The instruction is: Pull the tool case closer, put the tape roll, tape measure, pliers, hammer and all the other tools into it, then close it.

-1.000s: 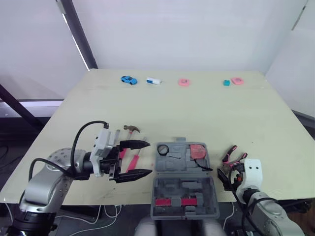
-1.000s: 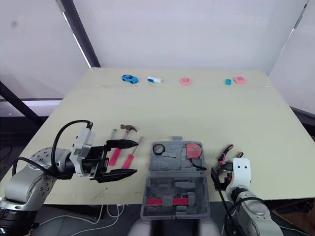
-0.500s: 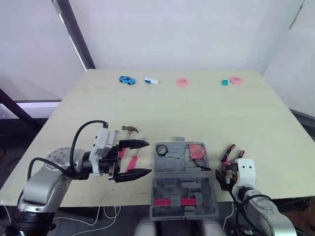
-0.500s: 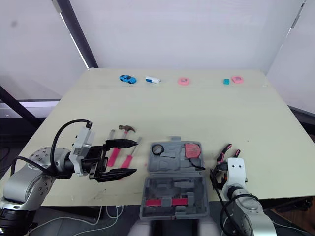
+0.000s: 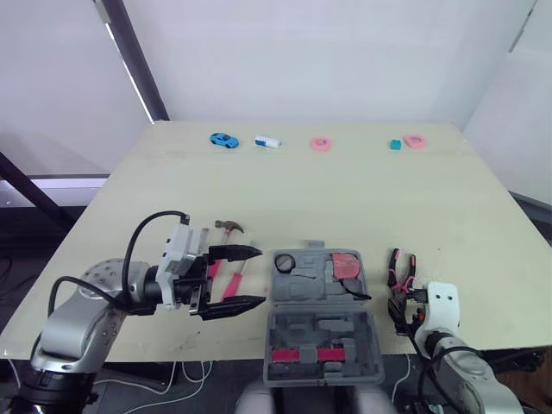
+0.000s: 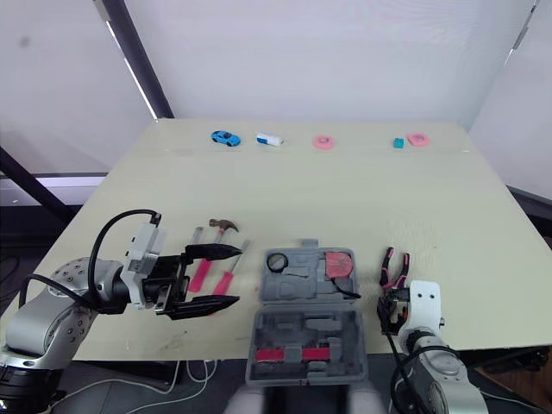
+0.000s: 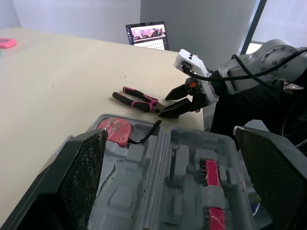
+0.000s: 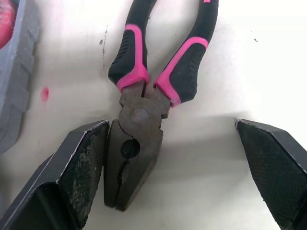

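Pink-handled pliers (image 8: 139, 120) lie flat on the desk (image 5: 345, 190) just right of the tool case (image 5: 323, 332). Their head sits between the spread fingers of the right hand (image 8: 170, 129) (released, not gripping). Left of the case, the screwdrivers (image 5: 226, 280) are half hidden behind the left hand (image 5: 260, 276), also spread and empty. The pliers have swung straighter than a second ago, handles closer together. The case's near half overhangs the desk's front edge, with plenty of bare desk beyond the case.

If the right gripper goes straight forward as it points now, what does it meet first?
Probably the pink-and-black pliers: their dark metal head lies between the right gripper's open jaws.
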